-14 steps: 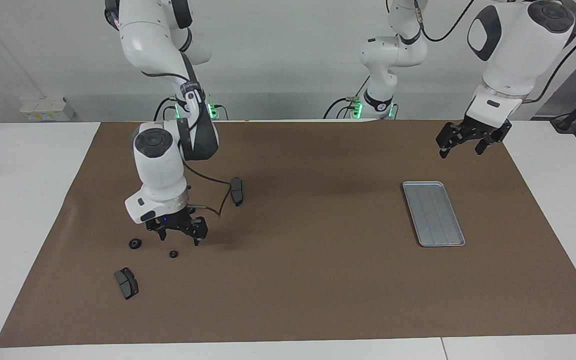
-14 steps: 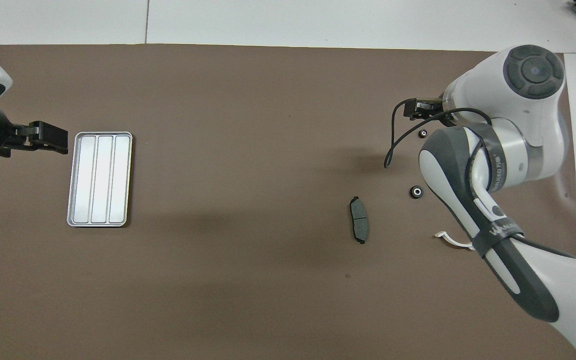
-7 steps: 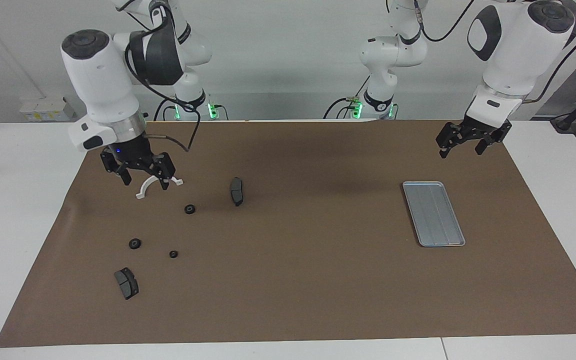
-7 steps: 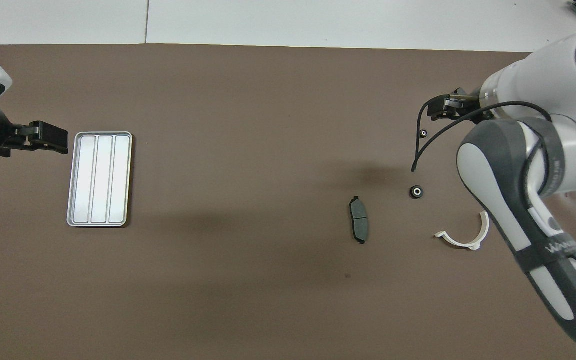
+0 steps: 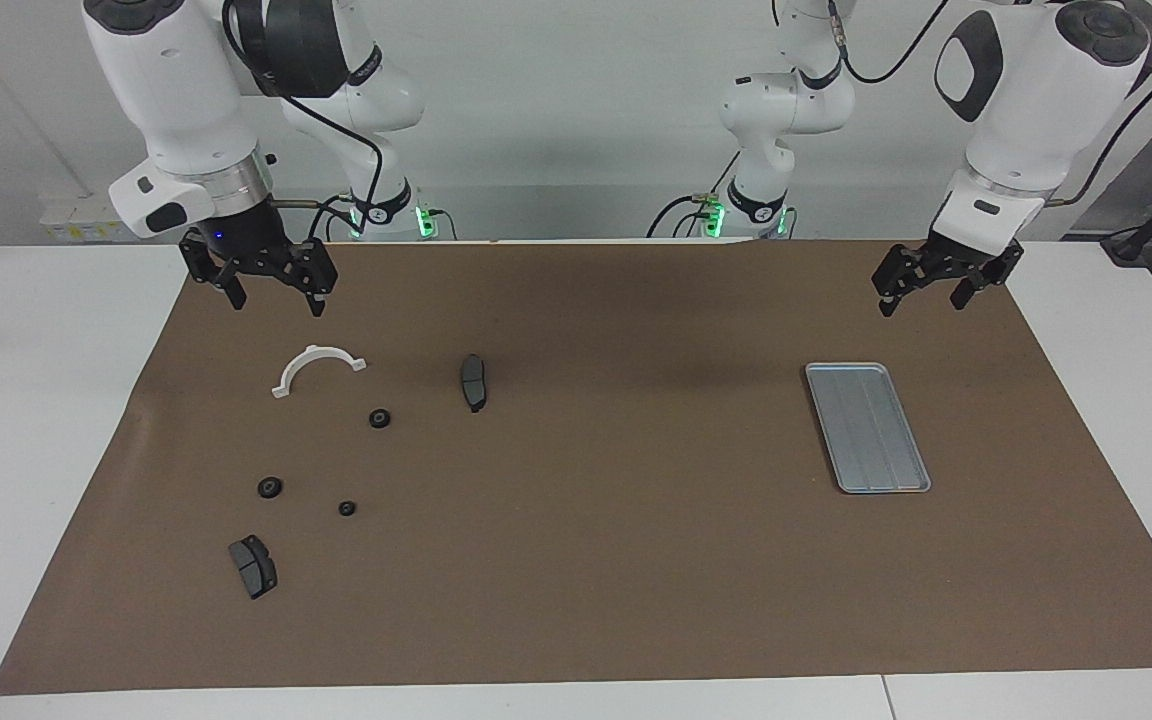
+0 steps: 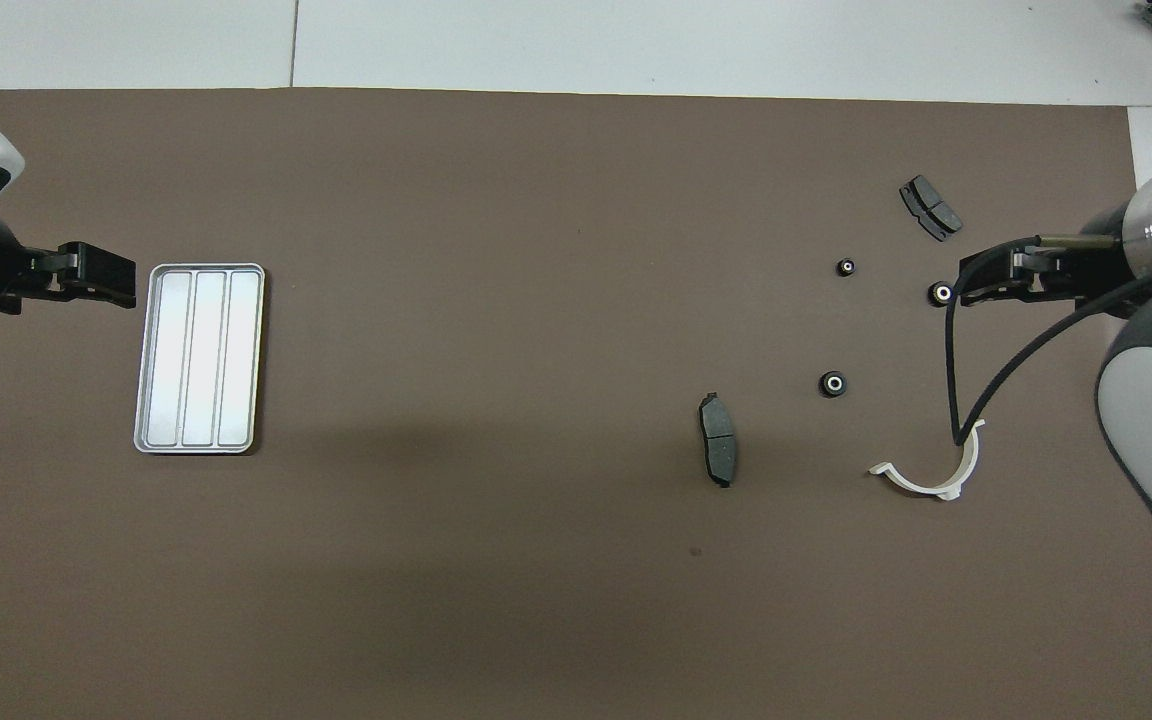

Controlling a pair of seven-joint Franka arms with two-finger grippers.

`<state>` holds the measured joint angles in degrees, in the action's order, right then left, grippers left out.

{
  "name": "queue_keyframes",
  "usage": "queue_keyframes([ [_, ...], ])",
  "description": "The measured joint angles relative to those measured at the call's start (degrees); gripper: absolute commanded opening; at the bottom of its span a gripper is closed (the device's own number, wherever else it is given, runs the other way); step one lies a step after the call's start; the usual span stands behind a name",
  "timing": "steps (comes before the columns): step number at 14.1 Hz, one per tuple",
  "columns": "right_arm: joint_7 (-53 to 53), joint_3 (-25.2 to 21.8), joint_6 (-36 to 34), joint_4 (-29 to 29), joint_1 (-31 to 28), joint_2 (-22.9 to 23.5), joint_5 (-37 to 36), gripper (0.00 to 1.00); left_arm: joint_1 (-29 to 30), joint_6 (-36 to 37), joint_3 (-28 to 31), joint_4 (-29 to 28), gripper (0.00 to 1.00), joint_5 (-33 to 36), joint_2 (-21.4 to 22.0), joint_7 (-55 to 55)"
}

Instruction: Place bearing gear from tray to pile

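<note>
Because nothing is being carried, right hand [image 5: 276, 300]: hanging raised over the brown mat [image 5: 616, 560] close to the white bracket, fingers spread wide and gripping nothing, which is reading as a drop-off already made.
White bracket [image 5: 316, 351]: lying flat on the surface at the right arm's end, arch toward the robots, marking the nearer edge of the pile.
Bearing gears: three small black rings are sitting loose on the mat in the pile. One [image 5: 380, 418] is lying just beside the bracket, and two more [image 5: 269, 487] [image 5: 347, 508] are lying farther from the robots. I cannot tell which one is the task's own.
Brake pads: one [image 5: 253, 566] is lying at the pile's farthest edge. The other [image 5: 474, 381] is resting toward the middle of the surface.
Tray [image 5: 866, 425]: lying at the left arm's end, well apart from the pile, with nothing showing in its ridged bed. The transfer is looking complete.
Left hand [image 5: 923, 300]: waiting in the air over the mat, by the tray, open and empty, keeping clear of the work.
</note>
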<state>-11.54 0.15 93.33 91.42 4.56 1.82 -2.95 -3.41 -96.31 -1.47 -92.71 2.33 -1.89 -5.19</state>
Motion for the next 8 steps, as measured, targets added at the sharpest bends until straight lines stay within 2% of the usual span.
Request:
queue_keyframes([
  [2, 0.0, 0.0, -2.26, 0.19, 0.0, -0.31, 0.01, 1.0, 0.0, -0.01, 0.0, 0.0, 1.0, 0.0, 0.0, 0.0],
  [8, 0.02, 0.08, -2.44, 0.77, 0.01, -0.52, 1.36, 1.0, 0.0, -0.02, 0.0, 0.0, 1.0, 0.0, 0.0, 0.0],
])
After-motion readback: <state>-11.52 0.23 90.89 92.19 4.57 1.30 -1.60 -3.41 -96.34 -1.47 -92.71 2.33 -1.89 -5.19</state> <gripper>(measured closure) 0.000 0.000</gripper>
